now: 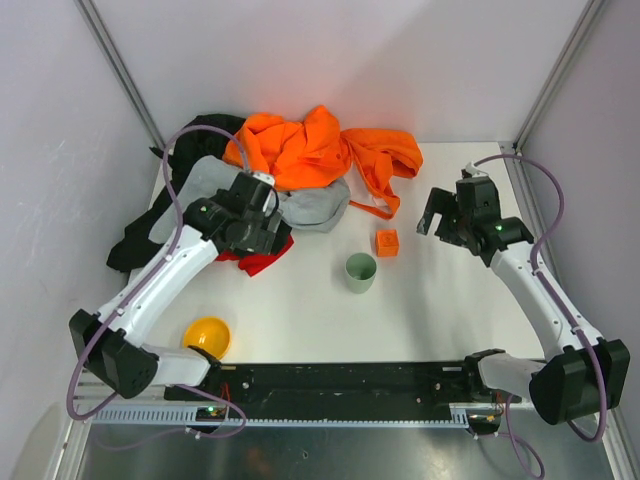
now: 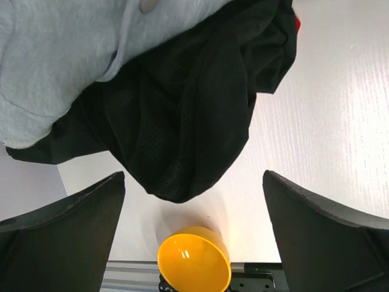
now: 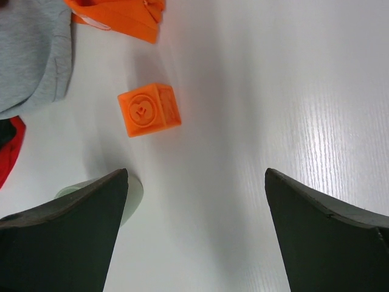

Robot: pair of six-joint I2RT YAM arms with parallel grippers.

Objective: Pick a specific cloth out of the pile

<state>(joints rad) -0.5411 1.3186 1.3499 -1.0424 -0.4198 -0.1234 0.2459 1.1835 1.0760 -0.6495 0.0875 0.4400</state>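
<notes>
The pile [image 1: 300,165] lies at the back of the table: orange garments on top, a light grey one [image 1: 315,207] in front, a black one [image 1: 150,232] trailing left. The red cloth [image 1: 262,263] pokes out at the pile's near edge, mostly under my left gripper [image 1: 260,232]. In the left wrist view that gripper [image 2: 193,176] is open above the black garment [image 2: 182,109], nothing is between its fingers, and only a red sliver of the cloth [image 2: 297,23] shows. My right gripper [image 1: 440,222] hangs open over bare table, right of the pile, also holding nothing [image 3: 196,173].
A green cup [image 1: 361,272] stands mid-table, with an orange cube [image 1: 387,242] just behind it. A yellow bowl [image 1: 207,337] sits near the left arm's base. White walls and metal posts close in the back and sides.
</notes>
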